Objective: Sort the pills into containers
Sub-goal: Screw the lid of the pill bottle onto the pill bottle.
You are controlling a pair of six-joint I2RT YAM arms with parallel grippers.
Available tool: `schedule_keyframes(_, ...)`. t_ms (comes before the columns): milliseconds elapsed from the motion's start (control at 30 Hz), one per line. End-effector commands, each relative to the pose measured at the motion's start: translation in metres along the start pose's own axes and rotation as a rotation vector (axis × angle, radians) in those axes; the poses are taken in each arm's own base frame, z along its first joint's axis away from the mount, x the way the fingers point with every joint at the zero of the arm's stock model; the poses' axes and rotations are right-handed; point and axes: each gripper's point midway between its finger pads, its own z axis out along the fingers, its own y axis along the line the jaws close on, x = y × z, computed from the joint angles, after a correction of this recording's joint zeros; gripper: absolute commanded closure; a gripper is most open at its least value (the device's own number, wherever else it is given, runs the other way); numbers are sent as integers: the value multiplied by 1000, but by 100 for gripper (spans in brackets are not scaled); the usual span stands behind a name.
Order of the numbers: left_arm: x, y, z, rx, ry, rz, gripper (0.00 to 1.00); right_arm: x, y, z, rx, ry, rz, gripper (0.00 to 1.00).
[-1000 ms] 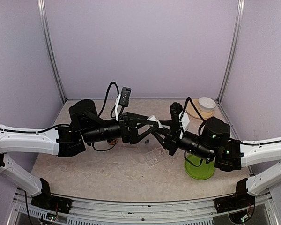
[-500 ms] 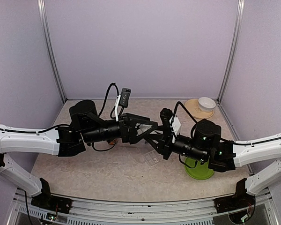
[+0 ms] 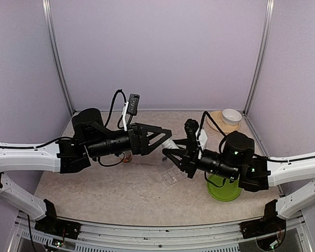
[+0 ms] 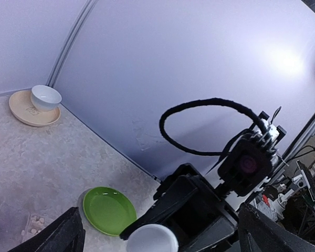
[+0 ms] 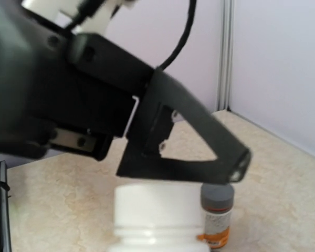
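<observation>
We see left claw [image 3: 166,136] spread wide, right claw [image 3: 171,149] clamped on white bottle [image 5: 156,218], body cut off. Organiser [image 3: 173,177] partly under right arm [image 3: 236,163]; contents unreadable.

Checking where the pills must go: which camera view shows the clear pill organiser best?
The top external view: the pill organiser lies flat on the table, nearly all of it visible. The left wrist view catches only a piece of it at its bottom-left edge; the right wrist view does not show it.
</observation>
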Motion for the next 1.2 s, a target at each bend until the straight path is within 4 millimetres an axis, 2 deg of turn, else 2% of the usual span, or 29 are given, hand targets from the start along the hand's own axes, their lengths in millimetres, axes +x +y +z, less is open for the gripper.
schedule_keyframes(0, -7, 19, -2, -117, 19, -54, 1, -5, -6, -11, 31, 12, -67, 100)
schedule_keyframes(133, 3, 35, 5, -178, 92, -107, 4, -6, -13, -13, 72, 42, -126, 100)
schedule_keyframes(333, 7, 32, 16, -143, 131, -140, 10, -6, -19, -12, 104, 73, -169, 100)
schedule_keyframes(567, 23, 38, 25, -150, 209, -176, 15, -3, -21, -12, 119, 82, -182, 100)
schedule_keyframes(967, 23, 34, 24, -117, 205, -191, 47, 4, -27, -12, 151, 105, -200, 100)
schedule_keyframes(1167, 24, 32, 25, -99, 211, -193, 59, 6, -29, -13, 160, 109, -201, 100)
